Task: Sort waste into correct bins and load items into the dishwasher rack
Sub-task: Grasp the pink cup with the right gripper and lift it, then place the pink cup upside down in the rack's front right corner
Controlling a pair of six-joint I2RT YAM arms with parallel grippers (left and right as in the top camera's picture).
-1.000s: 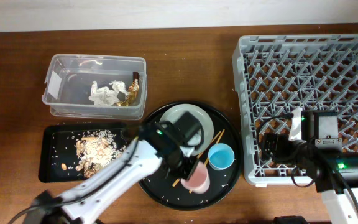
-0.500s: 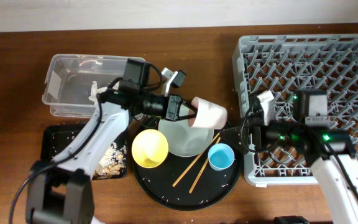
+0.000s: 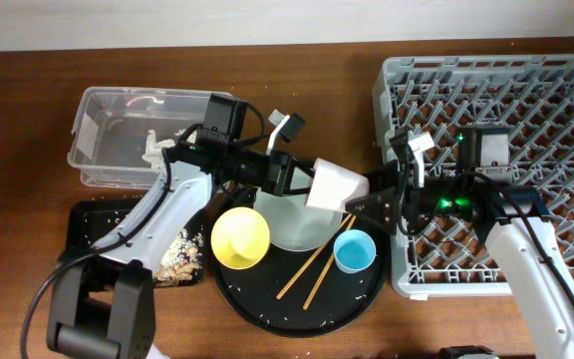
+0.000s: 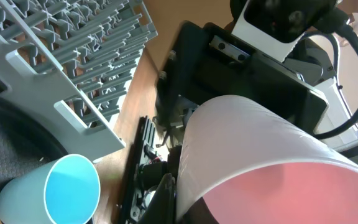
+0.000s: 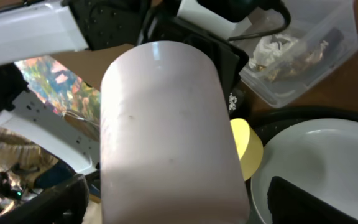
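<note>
Cups number three: pink cup clamped in left gripper, blue and yellow cups loose; right gripper spread wide.

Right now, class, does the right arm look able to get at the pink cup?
Probably yes. The left jaws hold the pink cup clear above the plate, and in the right wrist view the right jaws stand open on either side of it, nothing between.

The pink cup hides part of the plate; the overhead picture's right edge cuts the dishwasher rack.
</note>
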